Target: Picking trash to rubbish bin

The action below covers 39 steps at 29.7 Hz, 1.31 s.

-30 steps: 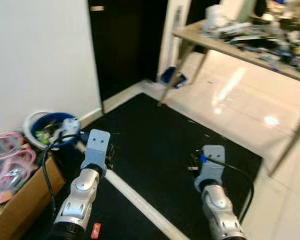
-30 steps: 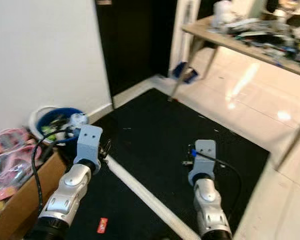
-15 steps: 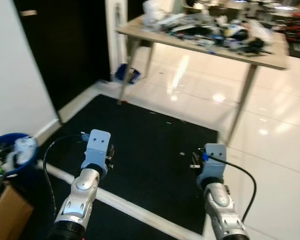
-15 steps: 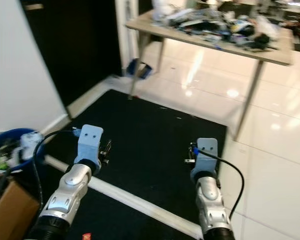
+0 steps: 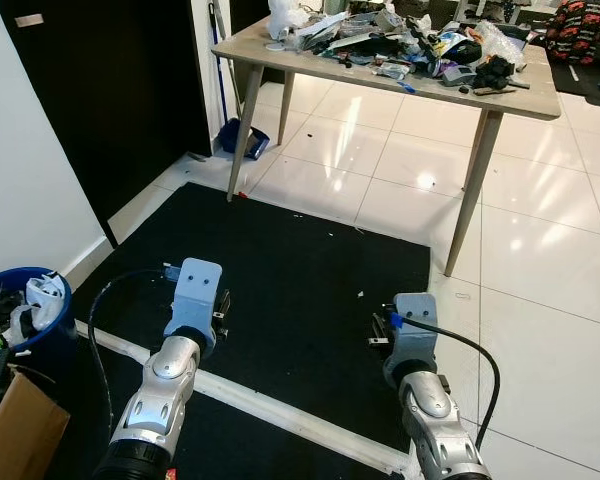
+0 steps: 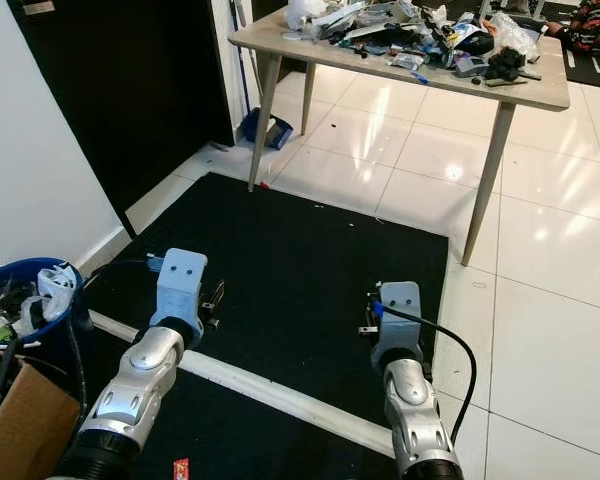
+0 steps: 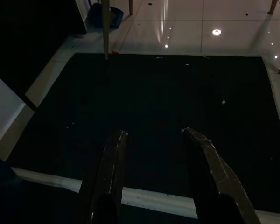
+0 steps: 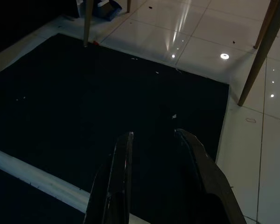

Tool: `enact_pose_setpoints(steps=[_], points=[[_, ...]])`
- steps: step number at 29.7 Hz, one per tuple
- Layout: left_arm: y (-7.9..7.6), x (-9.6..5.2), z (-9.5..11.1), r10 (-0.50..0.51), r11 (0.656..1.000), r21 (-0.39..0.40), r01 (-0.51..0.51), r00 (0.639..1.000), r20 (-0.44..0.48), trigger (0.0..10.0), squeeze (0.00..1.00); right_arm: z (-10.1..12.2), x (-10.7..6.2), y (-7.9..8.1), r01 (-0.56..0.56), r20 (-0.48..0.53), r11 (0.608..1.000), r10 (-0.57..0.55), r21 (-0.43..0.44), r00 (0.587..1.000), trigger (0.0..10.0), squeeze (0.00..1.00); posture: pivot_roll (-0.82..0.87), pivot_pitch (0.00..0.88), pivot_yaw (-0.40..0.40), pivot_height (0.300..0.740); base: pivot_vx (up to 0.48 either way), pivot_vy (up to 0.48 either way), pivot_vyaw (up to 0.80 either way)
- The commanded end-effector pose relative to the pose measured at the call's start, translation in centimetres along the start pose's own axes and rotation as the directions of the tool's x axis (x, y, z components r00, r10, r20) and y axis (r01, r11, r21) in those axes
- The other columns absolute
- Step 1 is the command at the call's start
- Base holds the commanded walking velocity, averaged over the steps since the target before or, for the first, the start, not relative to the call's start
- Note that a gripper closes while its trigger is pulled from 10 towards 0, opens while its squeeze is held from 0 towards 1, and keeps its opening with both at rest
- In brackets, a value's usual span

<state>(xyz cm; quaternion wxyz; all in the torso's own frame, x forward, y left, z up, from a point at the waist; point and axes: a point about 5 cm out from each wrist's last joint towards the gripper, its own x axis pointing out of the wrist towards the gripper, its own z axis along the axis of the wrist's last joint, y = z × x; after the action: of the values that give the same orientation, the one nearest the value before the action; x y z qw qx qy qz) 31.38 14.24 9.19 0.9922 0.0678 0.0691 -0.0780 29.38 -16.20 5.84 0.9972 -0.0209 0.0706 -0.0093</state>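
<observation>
Jaws of both the left gripper (image 7: 154, 140) and right gripper (image 8: 151, 137) are parted and empty — trash on the tabletop (image 5: 520, 95) remains uncollected, the rubbish bin (image 5: 55, 325) already partly filled

Blue bin (image 5: 20, 310) cropped at frame edge

A home interior is shown: glossy white floor tiles (image 5: 540, 250), a black mat (image 5: 280, 290), a cluttered wooden table (image 5: 520, 95) far right, a dark doorway (image 5: 100, 90) left.
</observation>
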Motion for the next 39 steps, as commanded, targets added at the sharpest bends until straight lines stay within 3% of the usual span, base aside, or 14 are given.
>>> enact_pose_setpoints(steps=[1, 39], points=[[-0.02, -0.2, -0.38, -0.005, 1.0, -0.018, 0.005, 1.0, -0.017, 10.0, 0.0, -0.39, -0.27, -0.13, 0.002, -0.017, 1.0, -0.002, 0.002, 1.0, 10.0, 0.0, -0.02, 0.113, 0.029, 0.74, 0.281, 0.0, 0.0], [-0.15, -0.16, -0.32, -0.014, 0.999, -0.03, 0.013, 1.0, -0.017, 10.0, 0.0, -0.34, -0.2, -0.02, -0.02, -0.016, 1.0, 0.02, -0.023, 1.0, 10.0, 0.0, -0.03, 0.099, 0.024, 0.74, 0.329, 0.0, 0.0]])
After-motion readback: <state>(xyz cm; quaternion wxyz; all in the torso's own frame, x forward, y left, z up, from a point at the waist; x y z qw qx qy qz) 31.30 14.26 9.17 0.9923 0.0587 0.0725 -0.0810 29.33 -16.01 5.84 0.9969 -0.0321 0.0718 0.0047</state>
